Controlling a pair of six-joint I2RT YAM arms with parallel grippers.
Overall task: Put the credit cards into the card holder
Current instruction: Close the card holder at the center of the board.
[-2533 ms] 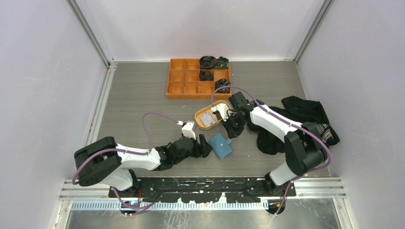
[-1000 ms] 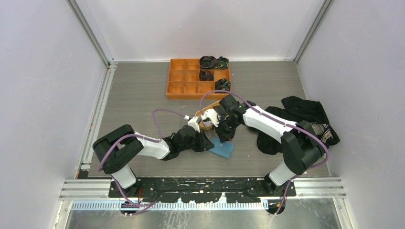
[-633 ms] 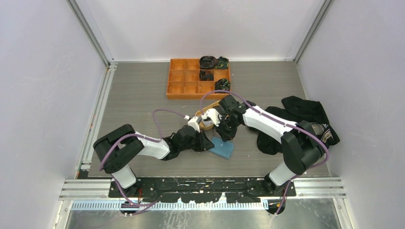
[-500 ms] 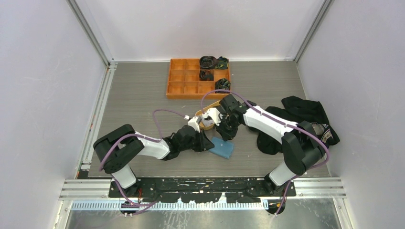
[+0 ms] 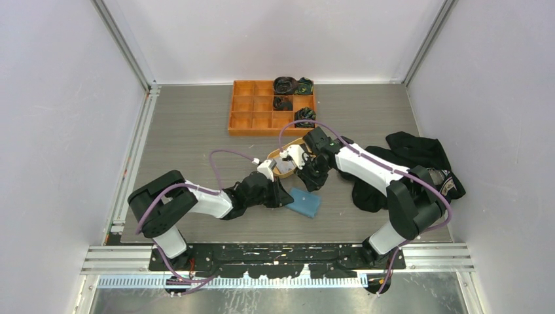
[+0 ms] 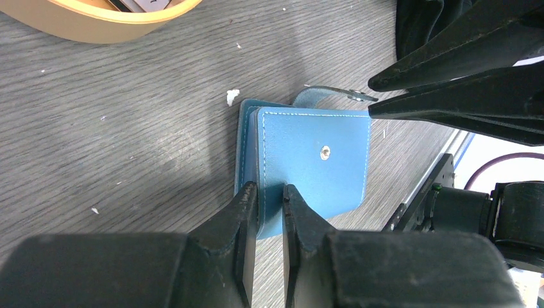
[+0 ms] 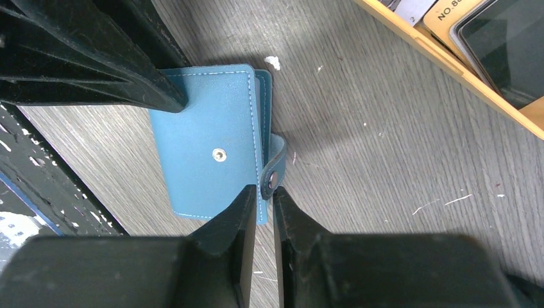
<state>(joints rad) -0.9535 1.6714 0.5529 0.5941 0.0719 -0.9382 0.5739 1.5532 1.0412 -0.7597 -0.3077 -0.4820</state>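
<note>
Pinching the card holder (image 6: pixel 314 160) by its edge, left claw (image 6: pixel 269 192) anchors it, right claw (image 7: pixel 263 196) barely parted over the unsnapped tab (image 7: pixel 277 160); credit cards (image 7: pixel 500 45) lie unloaded in the dish (image 7: pixel 442 56) ahead.

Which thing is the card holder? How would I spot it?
Find the orange compartment tray at the far side of the table, then the tan oval dish on its near side. Nearer still lies the card holder: the only blue thing, a flat wallet with a silver snap stud.
</note>
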